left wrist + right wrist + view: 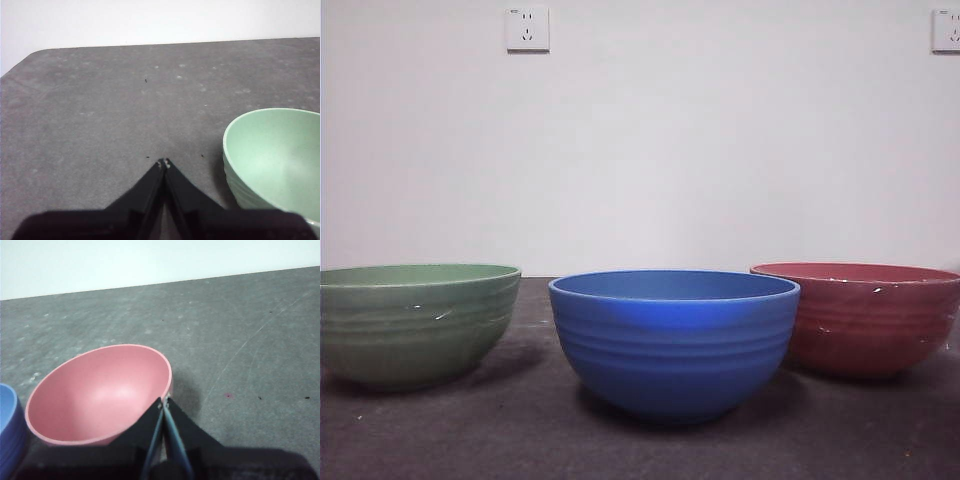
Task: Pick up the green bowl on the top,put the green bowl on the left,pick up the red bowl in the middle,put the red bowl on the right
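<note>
Nearest the front camera, the blue bowl (674, 340) stands alone on the grey table (520, 440), nothing stacked in it. A little farther back, the green bowl (417, 322) sits to its left and the red bowl (865, 316) to its right, each apart from it. Both placements look done; nothing seems left but retreating. The left gripper (164, 163), jaws together and empty, hangs beside the green bowl. The right gripper (164, 402), jaws also together, is over the red bowl's rim, probably clear of it.
</note>
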